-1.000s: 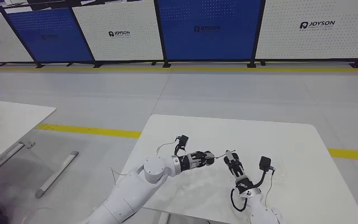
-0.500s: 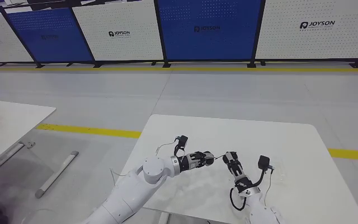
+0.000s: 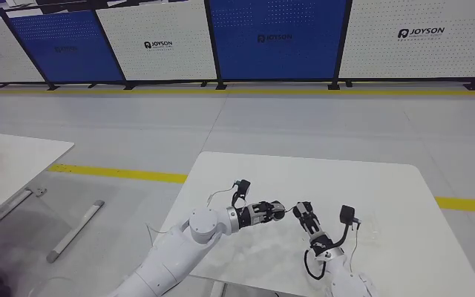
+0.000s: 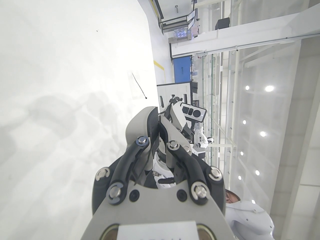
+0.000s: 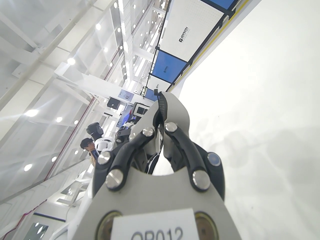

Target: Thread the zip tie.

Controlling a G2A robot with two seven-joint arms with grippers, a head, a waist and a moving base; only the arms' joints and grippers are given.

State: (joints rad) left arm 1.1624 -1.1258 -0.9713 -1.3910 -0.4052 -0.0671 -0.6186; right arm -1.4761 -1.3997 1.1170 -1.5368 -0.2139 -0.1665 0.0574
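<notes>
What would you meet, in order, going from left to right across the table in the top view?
left gripper → zip tie, spanning the gap between the two sets of jaws → right gripper

A white rectangular table [image 3: 371, 178] stands on grey floor. A yellow floor stripe [image 3: 111, 173] emerges at both its sides. Blue and white perforated partition panels [image 3: 278, 37] stand well beyond it.

Tally at the table
Two grippers are working: the left gripper [image 4: 158, 112] and the right gripper [image 5: 160, 96]. Two zip ties are showing, one held zip tie [image 5: 156, 91] pinched at their tips and one loose zip tie [image 4: 139, 86] lying apart. One table [image 3: 356, 174] is carrying it all.
</notes>
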